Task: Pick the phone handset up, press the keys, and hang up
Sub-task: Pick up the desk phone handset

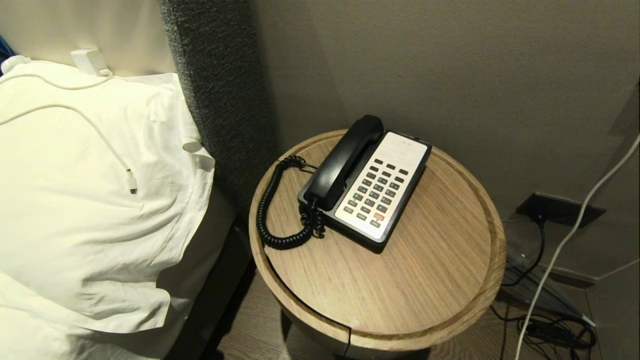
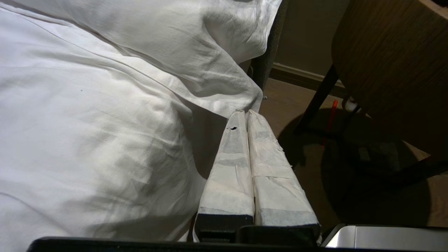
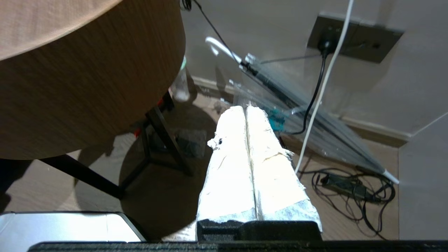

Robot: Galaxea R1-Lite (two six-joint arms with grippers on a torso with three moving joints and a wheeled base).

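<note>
One handset (image 1: 345, 161) lies seated in its cradle on the left side of one phone base (image 1: 382, 186), which sits on the round wooden bench (image 1: 400, 280). One coiled cord (image 1: 272, 210) loops from the handset's near end across the bench top. Neither end effector appears in the head view. The left end effector (image 2: 244, 112) hangs low beside the bed's white pillow (image 2: 105, 105), its two wrapped fingers pressed together and holding nothing; the bench's side lies beyond it, so the handset is above and out of its view. The right end effector (image 3: 246, 107) hangs below the bench edge, its two fingers likewise closed and empty, with floor cables (image 3: 353, 189) just past it.
</note>
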